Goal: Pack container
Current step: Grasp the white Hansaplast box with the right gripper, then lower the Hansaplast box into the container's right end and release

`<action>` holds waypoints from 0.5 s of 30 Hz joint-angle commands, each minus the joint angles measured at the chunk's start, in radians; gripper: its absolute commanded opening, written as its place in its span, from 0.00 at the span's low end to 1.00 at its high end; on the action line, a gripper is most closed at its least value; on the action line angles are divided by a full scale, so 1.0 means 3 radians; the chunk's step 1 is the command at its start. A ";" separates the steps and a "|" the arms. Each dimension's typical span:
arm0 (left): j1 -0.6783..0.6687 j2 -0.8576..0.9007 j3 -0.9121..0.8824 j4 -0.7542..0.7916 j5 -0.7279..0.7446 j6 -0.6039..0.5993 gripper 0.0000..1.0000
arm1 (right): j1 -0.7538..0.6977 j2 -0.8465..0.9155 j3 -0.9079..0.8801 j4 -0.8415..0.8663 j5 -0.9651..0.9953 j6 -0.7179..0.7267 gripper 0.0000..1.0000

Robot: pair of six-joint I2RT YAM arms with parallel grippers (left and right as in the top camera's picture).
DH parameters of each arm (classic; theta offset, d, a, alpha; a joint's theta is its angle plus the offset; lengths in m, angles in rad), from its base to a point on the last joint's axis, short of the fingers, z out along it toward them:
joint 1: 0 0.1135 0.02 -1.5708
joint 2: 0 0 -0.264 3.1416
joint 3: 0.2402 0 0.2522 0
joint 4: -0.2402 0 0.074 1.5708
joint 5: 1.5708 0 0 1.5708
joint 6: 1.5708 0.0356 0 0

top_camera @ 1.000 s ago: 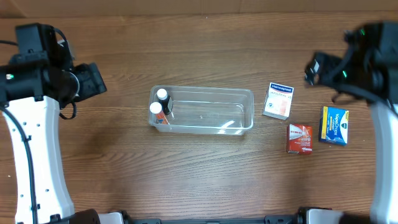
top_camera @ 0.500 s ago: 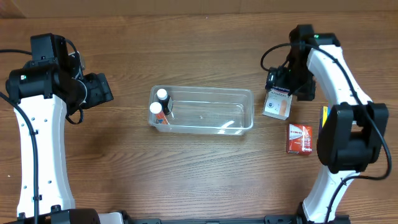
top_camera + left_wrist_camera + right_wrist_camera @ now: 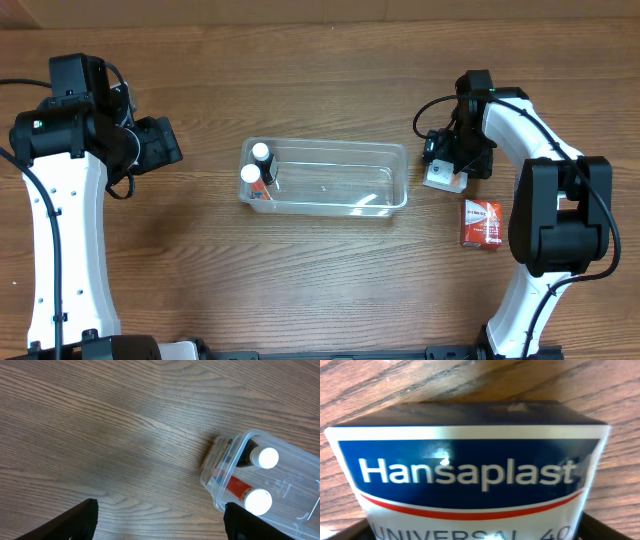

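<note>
The clear container (image 3: 330,147) sits mid-table with two white-capped bottles (image 3: 256,162) upright at its left end; it also shows in the left wrist view (image 3: 222,467). My right gripper (image 3: 450,158) is down over the white and blue Hansaplast box (image 3: 441,178), just right of the container. In the right wrist view the box (image 3: 470,470) fills the frame between my spread fingers (image 3: 475,532), which flank it. My left gripper (image 3: 160,143) is open and empty, left of the container; its fingers (image 3: 160,522) hover over bare wood.
A red printed box (image 3: 482,222) lies on the table right of the container, below the Hansaplast box. The right arm's links (image 3: 550,190) cover the table to the far right.
The right arm swung in from the far right to the Hansaplast box and has now dropped lower over it. The left arm shifted slightly and then stayed still.
</note>
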 commanded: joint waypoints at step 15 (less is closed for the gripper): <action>0.0014 -0.0022 -0.0023 0.0014 0.0042 0.0076 0.82 | -0.0013 -0.0465 0.0397 -0.0352 0.0097 0.0000 0.71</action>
